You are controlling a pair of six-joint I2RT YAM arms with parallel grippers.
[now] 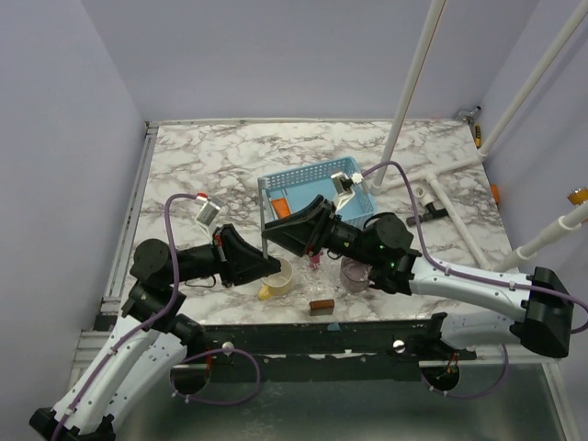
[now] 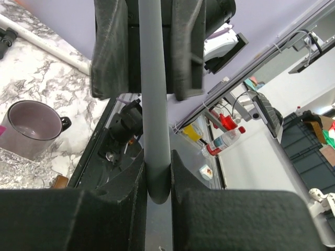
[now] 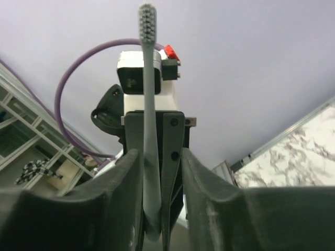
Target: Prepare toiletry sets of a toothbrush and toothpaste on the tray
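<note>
The toothbrush (image 1: 265,219) stands upright above the table, just left of the light blue tray (image 1: 303,172). My left gripper (image 1: 265,261) is shut on its lower handle, which shows grey in the left wrist view (image 2: 154,78). My right gripper (image 1: 277,230) is open around the handle higher up. In the right wrist view the handle (image 3: 151,104) lies against one finger, clear of the other, with the bristles on top. An orange toothpaste tube (image 1: 280,208) lies in the tray. A pink tube (image 1: 315,262) lies on the table below my right gripper.
A yellow mug (image 1: 278,281) sits under my left gripper. A purple-grey mug (image 1: 354,274) stands right of it and also shows in the left wrist view (image 2: 34,128). A small brown block (image 1: 322,307) lies near the front edge. White pipes (image 1: 409,83) rise at the back right.
</note>
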